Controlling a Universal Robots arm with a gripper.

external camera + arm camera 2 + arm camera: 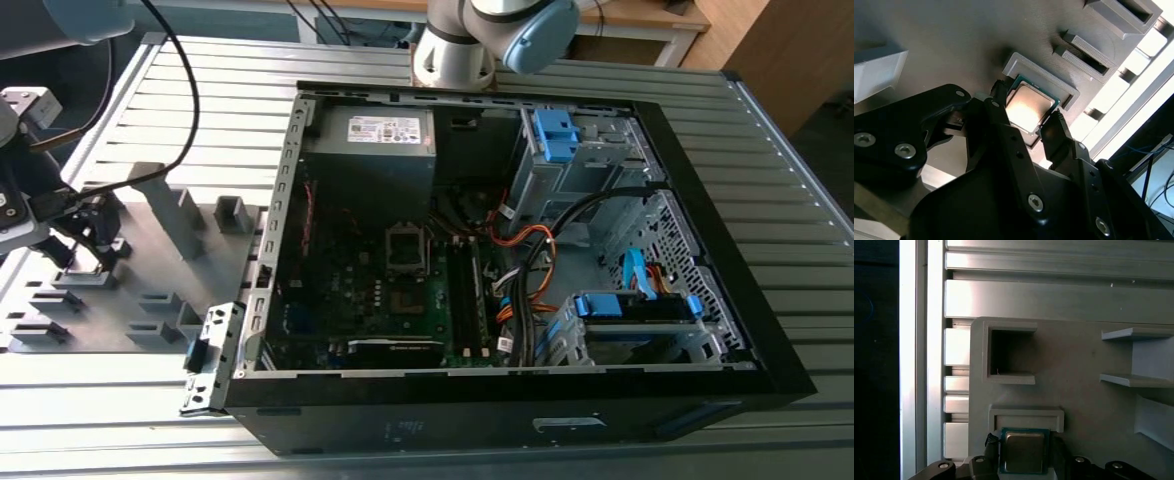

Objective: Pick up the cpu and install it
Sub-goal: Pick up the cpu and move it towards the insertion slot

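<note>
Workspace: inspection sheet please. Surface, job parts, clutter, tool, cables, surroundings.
surface: ribbed aluminium table carrying a grey slotted fixture plate and an open black computer case.
job's things: small square silver-topped cpu seated in a fixture recess; dark square socket on the case's motherboard.
clutter: nothing seen.
grippers: black tool down at the cpu, at the exterior view's left.
cables: orange cables inside the case; black cable hanging by the arm.
surroundings: wooden furniture beyond the table.
</note>
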